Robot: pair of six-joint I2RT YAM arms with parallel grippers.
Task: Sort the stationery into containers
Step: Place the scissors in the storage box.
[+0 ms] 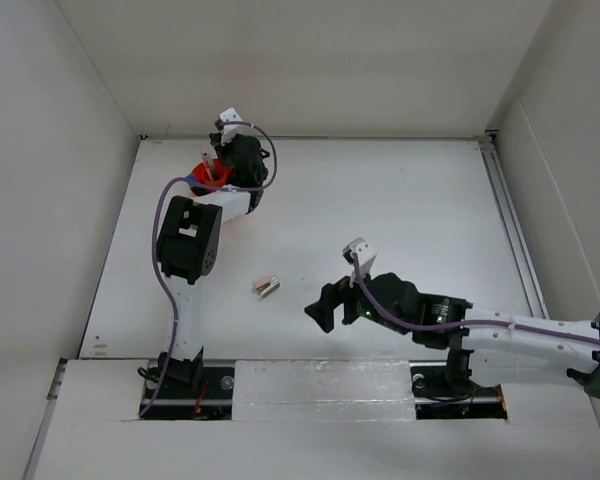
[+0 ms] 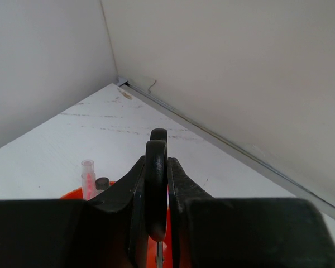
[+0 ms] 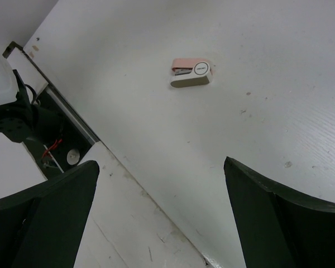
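My left gripper [image 1: 220, 175] hangs over the orange tub [image 1: 208, 183] at the far left of the table. In the left wrist view it [image 2: 156, 164] is shut on the black handle of the scissors [image 2: 156, 184], which hang blade-down over the tub [image 2: 72, 194]. A red pen with a clear cap [image 2: 88, 176] and a dark-capped item [image 2: 103, 183] stand in the tub. The beige-silver stapler [image 1: 268, 288] lies alone near the table's front; it also shows in the right wrist view [image 3: 191, 74]. My right gripper [image 1: 325, 305] is open and empty, right of the stapler and above the table [image 3: 162, 184].
White walls close in the table at the back and the sides. The back left corner [image 2: 120, 82] is just beyond the tub. The table's front edge and the left arm's base mount [image 3: 39, 128] lie near my right gripper.
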